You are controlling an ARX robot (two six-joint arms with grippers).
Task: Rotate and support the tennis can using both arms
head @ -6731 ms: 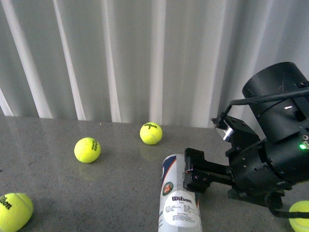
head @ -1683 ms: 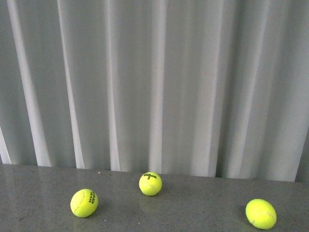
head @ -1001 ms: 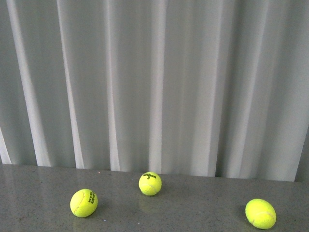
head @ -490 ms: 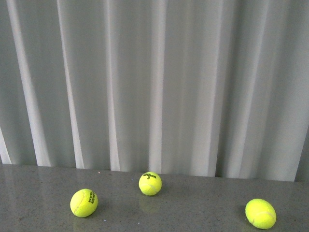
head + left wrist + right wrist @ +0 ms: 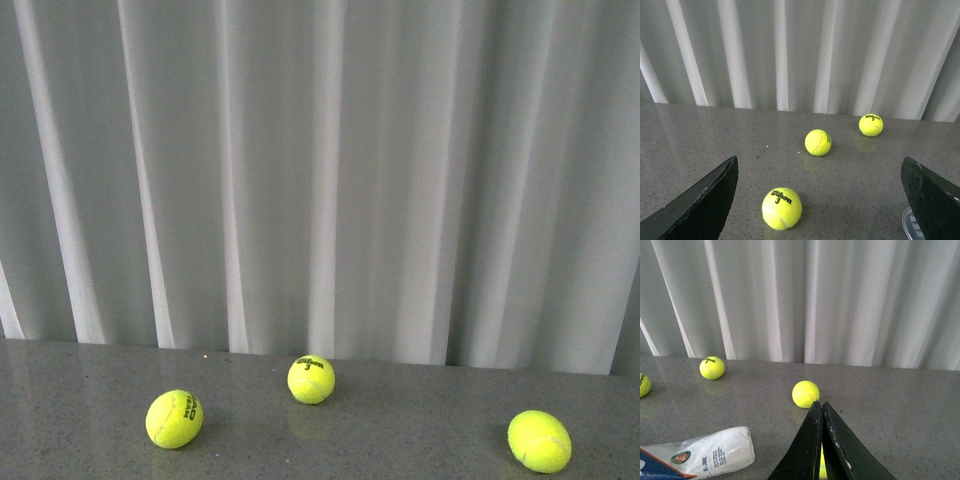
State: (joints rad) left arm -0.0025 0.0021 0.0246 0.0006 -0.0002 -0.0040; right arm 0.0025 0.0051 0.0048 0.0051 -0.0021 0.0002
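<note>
**Item 1, tennis can** [image 5: 700, 452]. It lies on its side on the grey table [image 5: 400, 430], with the white label and round logo facing up. We see it in the right wrist view, and its round end in the left wrist view. Nothing holds it, and it does not appear in the front view.

**Item 2, right gripper** [image 5: 821, 405]. Its fingers [image 5: 805, 450] are pressed together with nothing between them. It sits near the can without touching it.

**Item 3, left gripper** [image 5: 818, 161]. The jaws are spread wide and empty. A pale rounded sliver [image 5: 909, 227] shows beside one finger; it is the can's end.

**Item 4, tennis balls.** The front view shows three: one lower left [image 5: 174, 418], one lower centre [image 5: 311, 379] and one lower right [image 5: 539, 441]. All stand apart from one another, in front of the white curtain [image 5: 320, 180].

**Handling note, our judgement.** The can has already been turned and both grippers are now off it, so these points are for any further hold.
- We would part the right jaws before they reach the can.
- We would bring each gripper to a separate part of the tube.
- One gripper should close squarely across the round wall while the other steadies it.
- The tube will roll at a glancing touch, so we would come in straight and slowly.
- We would also keep clear of the loose balls.
</note>
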